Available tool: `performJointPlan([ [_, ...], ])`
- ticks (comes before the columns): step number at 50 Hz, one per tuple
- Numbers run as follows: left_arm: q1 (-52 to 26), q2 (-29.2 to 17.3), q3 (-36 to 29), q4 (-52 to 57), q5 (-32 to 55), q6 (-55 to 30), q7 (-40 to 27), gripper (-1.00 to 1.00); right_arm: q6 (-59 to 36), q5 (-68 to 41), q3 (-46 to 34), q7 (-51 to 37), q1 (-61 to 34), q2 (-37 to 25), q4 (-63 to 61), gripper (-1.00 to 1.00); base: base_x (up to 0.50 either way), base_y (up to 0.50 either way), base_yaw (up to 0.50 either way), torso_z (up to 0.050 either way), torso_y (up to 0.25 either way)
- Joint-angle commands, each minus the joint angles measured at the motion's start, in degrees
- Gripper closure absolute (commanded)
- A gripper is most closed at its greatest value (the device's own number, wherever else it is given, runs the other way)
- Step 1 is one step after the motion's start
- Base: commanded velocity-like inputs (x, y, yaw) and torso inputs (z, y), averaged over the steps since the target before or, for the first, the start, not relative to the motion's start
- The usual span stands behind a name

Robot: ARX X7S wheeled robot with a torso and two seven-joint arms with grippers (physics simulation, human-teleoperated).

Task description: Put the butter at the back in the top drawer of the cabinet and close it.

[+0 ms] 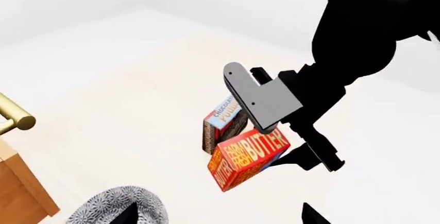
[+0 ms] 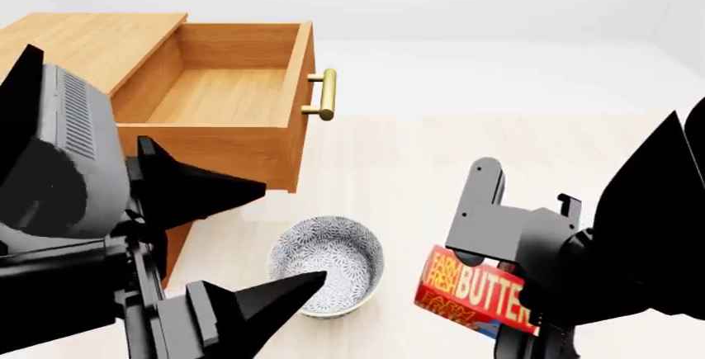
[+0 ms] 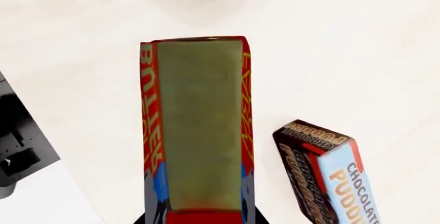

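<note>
Butter lifted in the right tool, top drawer standing open

The right tool [image 2: 518, 309] pinches the butter [image 2: 471, 291], a red, orange and yellow box, above the floor beside the patterned bowl [image 2: 328, 264]. The top drawer [image 2: 226, 95] of the cabinet [image 2: 82, 41] is pulled out. The left tool [image 2: 237, 252] is spread, holding nothing. Only the wrist views show the chocolate pudding box [image 3: 330, 177] below the butter.

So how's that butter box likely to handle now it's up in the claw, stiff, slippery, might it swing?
The butter looks like a stiff carton: its edges stay straight in the right claw. It's probably light. Held near one end and hanging tilted, it might pivot; its smooth printed faces could slip.
</note>
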State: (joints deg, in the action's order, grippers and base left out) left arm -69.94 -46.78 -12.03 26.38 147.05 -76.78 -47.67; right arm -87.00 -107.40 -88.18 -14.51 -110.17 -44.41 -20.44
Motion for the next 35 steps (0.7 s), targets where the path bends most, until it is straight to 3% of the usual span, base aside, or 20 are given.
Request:
performJointPlan([
  [1,-6.55,2.34,-5.77,-9.15,-1.84,-7.61,3.86,-1.0,-0.73,2.74,1.0,4.24,-4.08,0.18,-2.23,1.0,0.0,0.0,0.0,0.0,0.0],
  [10,-9.32,3.68,-7.59,-12.72,-3.51,-11.93,7.19,-1.0,-0.41,6.53,1.6,10.03,-6.47,0.72,-3.37,1.0,0.0,0.0,0.0,0.0,0.001],
  [35,-12.23,2.77,-13.55,-10.57,-8.12,-12.43,20.18,-1.0,1.51,5.13,0.83,11.93,-11.66,1.95,-4.52,1.0,0.0,0.0,0.0,0.001,0.001],
])
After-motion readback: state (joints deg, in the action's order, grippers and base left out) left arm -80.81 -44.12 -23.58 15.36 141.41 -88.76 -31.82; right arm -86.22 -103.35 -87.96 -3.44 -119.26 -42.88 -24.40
